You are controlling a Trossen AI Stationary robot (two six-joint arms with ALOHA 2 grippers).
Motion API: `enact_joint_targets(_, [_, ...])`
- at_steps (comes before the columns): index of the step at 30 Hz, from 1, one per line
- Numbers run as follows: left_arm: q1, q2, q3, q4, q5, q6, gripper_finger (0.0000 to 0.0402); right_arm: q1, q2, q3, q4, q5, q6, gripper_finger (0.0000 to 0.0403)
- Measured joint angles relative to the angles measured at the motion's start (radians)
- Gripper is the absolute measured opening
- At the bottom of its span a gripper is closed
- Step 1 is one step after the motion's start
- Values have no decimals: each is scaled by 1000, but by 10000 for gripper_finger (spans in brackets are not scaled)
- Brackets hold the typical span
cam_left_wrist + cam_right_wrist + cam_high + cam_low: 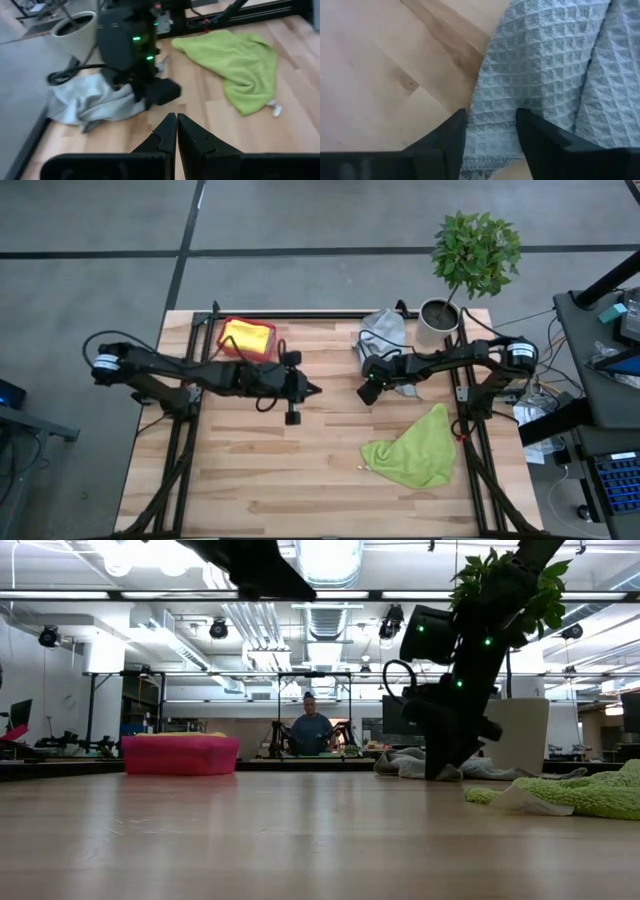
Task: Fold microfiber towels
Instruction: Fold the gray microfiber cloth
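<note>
1. I count three towels in sight: one lime green towel (pixel 415 450), one grey towel (pixel 382 332), and one yellow towel (pixel 246 338).
2. The lime green one lies crumpled and unfolded on the table (pixel 300 480), on my right-arm side toward the near edge, well apart from the others.
3. The grey towel sits bunched at the far edge, just beside the white plant pot (pixel 437 325); in my right wrist view its waffle weave (pixel 555 65) fills most of the picture, with its hemmed edge lying on the wood.
4. One container on the table: the pink-red bin (pixel 180 754), at the far left corner. The yellow towel is inside it; I can't tell from here whether anything lies under it.
5. My right gripper (pixel 491 135) is down at the grey towel's edge, fingers spread apart with cloth showing between them; nothing is clamped.
6. My left gripper (pixel 177 131) hangs above the table's middle, fingers pressed together, holding nothing, pointing toward the right arm.
7. One potted plant (pixel 475 248) rises from the white pot.
8. In the low view a person (pixel 311 730) sits in the room behind the table.
</note>
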Motion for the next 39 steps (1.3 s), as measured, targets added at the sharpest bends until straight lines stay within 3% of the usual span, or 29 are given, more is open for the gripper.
enact_joint_targets(8, [-99,116,0,94,-3,-104,0,4,-23,-1,8,-39,-80,22])
enact_joint_targets(20, [-202,151,1,95,-37,-232,0,125,-353,-6,81,-141,-217,10])
enact_joint_targets(27, [-204,106,3,96,-158,-223,0,160,-537,31,179,-181,-253,9])
enact_joint_targets(34, [-194,93,3,106,-216,-120,4,180,-585,97,198,-185,-301,9])
enact_joint_targets(39, [-176,90,3,127,-272,-69,49,182,-559,143,196,-184,-310,9])
